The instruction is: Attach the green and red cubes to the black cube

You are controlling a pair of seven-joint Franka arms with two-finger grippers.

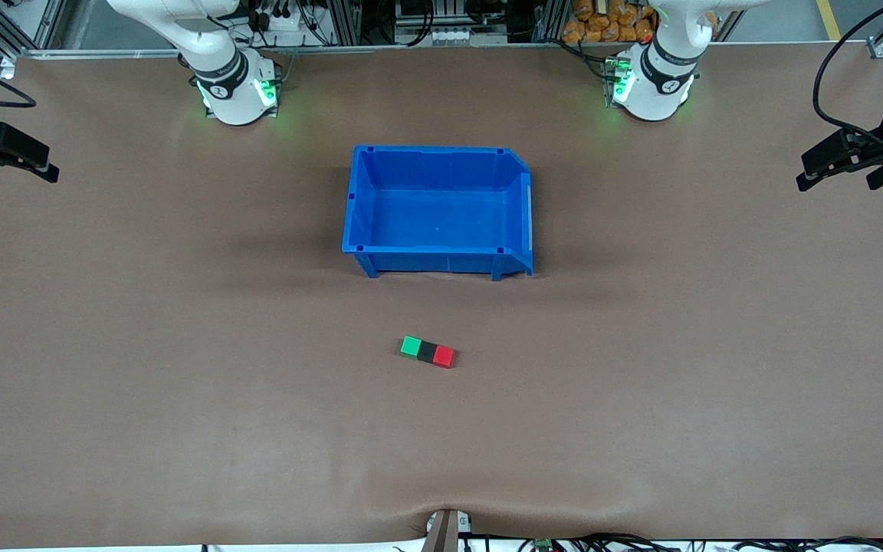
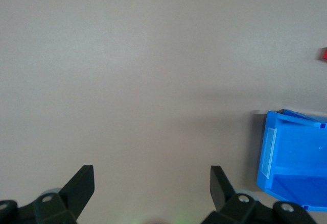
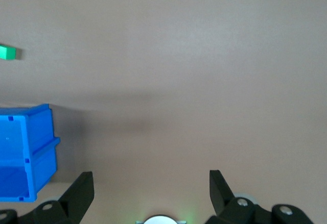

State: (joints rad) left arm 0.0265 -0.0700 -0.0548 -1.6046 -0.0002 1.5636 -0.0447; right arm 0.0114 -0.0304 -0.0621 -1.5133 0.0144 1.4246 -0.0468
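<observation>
The green cube (image 1: 411, 346), the black cube (image 1: 428, 352) and the red cube (image 1: 444, 356) lie touching in one row on the brown table, black in the middle, nearer the front camera than the blue bin (image 1: 435, 261). My right gripper (image 1: 16, 175) is open and empty, up over the right arm's end of the table. My left gripper (image 1: 836, 182) is open and empty over the left arm's end. The left wrist view shows its open gripper (image 2: 152, 175) and the red cube (image 2: 324, 54) at the frame edge. The right wrist view shows its open gripper (image 3: 152, 180) and the green cube (image 3: 7, 52).
The blue bin stands mid-table between the arm bases and the cubes, with nothing in it. It also shows in the left wrist view (image 2: 268, 152) and the right wrist view (image 3: 38, 147). Bare brown table lies around the cubes.
</observation>
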